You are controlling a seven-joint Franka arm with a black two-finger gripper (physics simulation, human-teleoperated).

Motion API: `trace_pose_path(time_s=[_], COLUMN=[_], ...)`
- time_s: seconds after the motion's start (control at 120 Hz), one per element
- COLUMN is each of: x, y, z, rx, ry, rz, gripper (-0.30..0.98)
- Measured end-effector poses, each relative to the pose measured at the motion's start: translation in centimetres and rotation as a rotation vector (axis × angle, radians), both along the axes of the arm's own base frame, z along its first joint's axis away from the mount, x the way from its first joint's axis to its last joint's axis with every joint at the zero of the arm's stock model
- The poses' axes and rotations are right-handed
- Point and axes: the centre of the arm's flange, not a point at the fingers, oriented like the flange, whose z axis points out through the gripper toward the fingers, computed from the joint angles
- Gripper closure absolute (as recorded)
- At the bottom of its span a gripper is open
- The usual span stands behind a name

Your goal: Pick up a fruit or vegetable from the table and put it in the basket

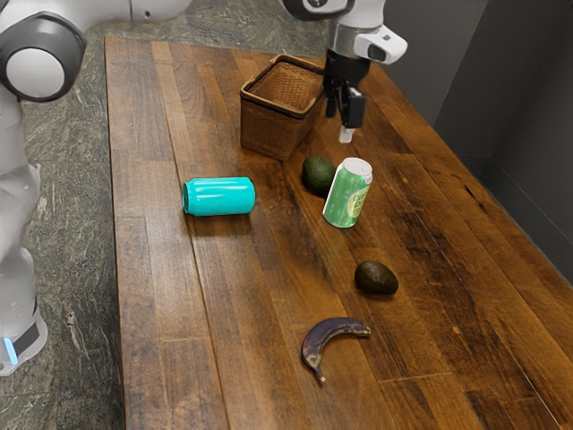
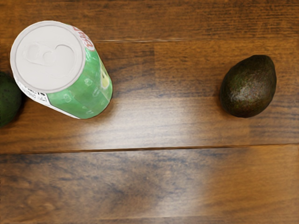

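A black gripper (image 1: 345,128) hung over the far part of a wooden table (image 1: 166,305), just to the exterior view's right of a wicker basket (image 1: 267,130). How far open it stood could not be told, nor could its hold be confirmed. The pickup appeared yet to be made, with all three pieces of produce on the tabletop.

From left to right, the green avocado (image 1: 319,176) sat closest to the basket but crowded by an upright green soda can (image 1: 346,195), making it the tighter pick. The banana (image 1: 336,342), near and curved, called for a grip across its middle. The brown avocado (image 1: 376,278), farthest right of the three, looked the easier choice: a straight descent, centered on its body and squeezed across its narrower width, would likely limit rolling.

At left, a teal can (image 1: 219,196) lay on its side, a rolling risk if brushed. The basket's raised rim demanded a high carry and a release well inside. The tall soda can stood between the brown avocado and the basket, so lifting before crossing seemed wise. Open wood surrounded the brown avocado, with the table's long edge beyond it at right.
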Motion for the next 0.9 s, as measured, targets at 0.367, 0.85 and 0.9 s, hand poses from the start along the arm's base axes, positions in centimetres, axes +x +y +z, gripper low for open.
trace_pose_path(time_s=[0.367,0.85,0.9], x=[0.5,5.2,5.8], y=[2.5,-3.5,-5.3], z=[0.3,-5.0,-6.0], rx=[0.001,0.024,0.022], ry=[-0.017,0.020,0.024], rz=[-0.001,-0.115,-0.144], gripper=[0.00,0.00,0.00])
